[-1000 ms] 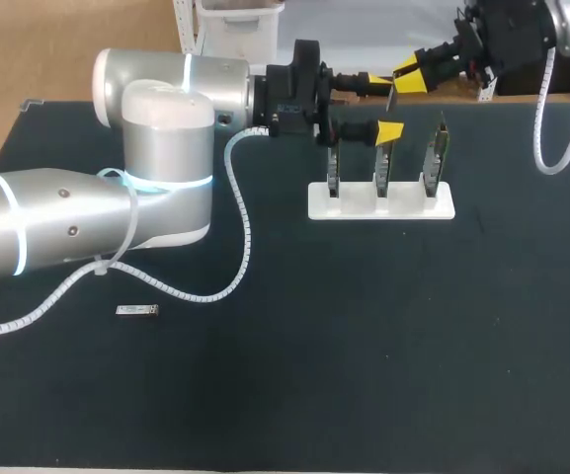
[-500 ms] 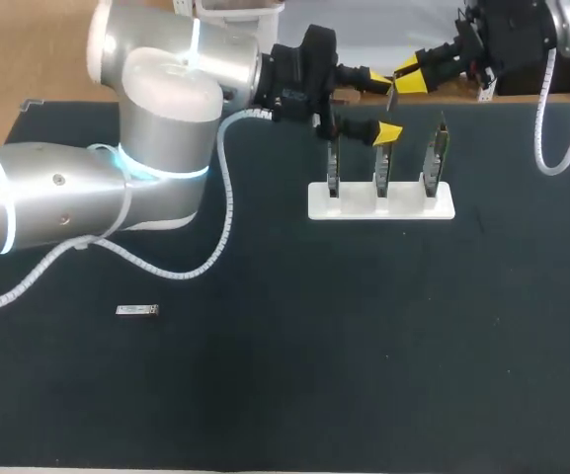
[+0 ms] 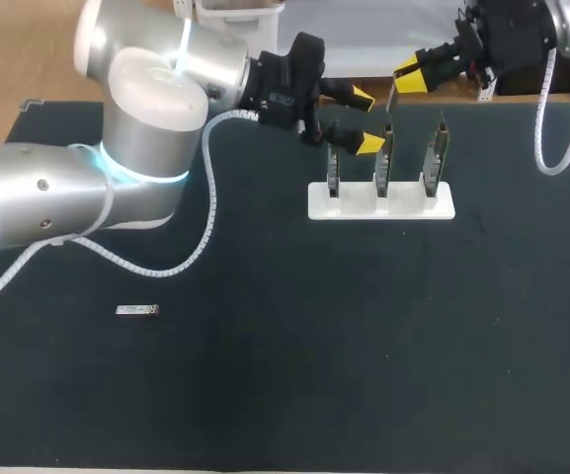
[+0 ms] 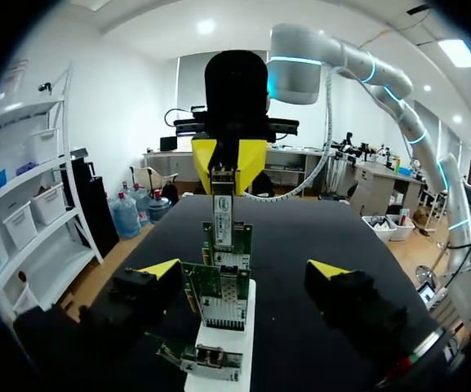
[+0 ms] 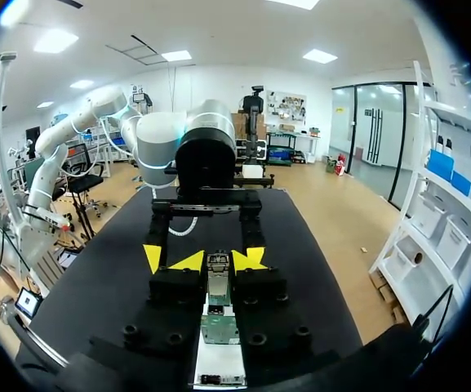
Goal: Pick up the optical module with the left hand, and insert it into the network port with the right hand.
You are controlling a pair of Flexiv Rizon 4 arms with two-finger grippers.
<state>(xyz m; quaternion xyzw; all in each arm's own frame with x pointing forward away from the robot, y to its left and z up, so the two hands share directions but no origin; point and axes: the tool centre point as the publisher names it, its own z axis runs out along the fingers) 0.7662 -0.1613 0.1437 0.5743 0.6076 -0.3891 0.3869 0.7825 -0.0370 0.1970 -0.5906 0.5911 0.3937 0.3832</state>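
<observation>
Drawn back toward the left edge of the bench, the left gripper is spread empty; the optical module is pinched in the right gripper's fingers, so the handover is judged done.

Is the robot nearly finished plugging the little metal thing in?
About halfway. Done: the optical module is off the table, pinched in the right tool. In hand: it hangs by the cards on the white stand; the left tool is open. Left: pushing it into a network port.
</observation>
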